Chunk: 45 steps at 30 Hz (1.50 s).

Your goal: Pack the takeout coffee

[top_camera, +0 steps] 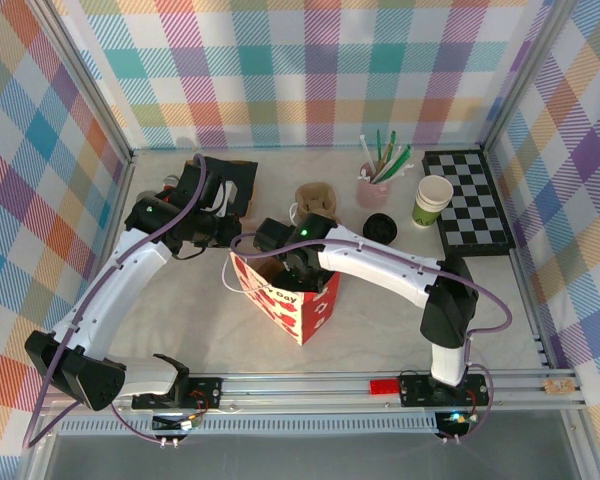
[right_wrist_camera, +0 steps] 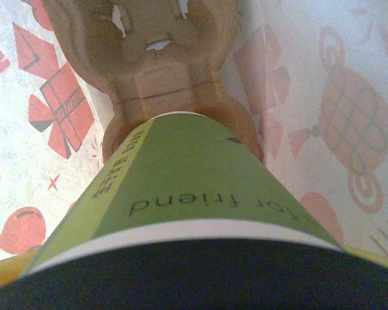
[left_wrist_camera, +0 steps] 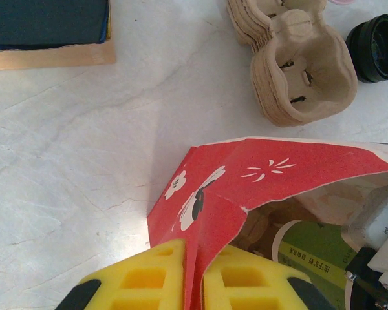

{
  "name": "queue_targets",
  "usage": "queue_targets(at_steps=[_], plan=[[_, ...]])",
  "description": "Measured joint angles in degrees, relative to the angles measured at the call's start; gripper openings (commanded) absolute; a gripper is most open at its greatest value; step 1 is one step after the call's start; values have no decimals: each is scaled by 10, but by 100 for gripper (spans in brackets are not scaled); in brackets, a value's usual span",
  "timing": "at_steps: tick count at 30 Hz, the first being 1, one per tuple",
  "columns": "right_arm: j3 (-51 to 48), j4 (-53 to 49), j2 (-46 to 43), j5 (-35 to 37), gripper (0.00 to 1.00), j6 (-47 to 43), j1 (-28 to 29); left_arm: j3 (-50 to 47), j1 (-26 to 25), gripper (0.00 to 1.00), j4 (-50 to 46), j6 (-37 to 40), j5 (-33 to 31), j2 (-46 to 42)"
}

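The right gripper [top_camera: 294,264], reaching down into a red paper gift bag [top_camera: 302,310] at the middle of the pale marbled surface [left_wrist_camera: 64,161], grips the takeout coffee [right_wrist_camera: 187,187] near its black-lidded top. The cup's base is over a pulp cup carrier [right_wrist_camera: 158,58] inside the bag. The left gripper [left_wrist_camera: 194,258] is pinched narrow on the bag's rim.

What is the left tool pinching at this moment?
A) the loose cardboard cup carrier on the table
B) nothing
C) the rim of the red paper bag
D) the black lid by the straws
C: in the left wrist view the left tool has its yellow fingers closed on the rim of the red bag.
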Motion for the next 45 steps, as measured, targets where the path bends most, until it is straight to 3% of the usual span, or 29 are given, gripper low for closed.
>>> queue_targets(at_steps=[45], plan=[[0, 0, 9, 0, 42, 0, -1, 0, 0, 14, 0, 0, 0, 0]])
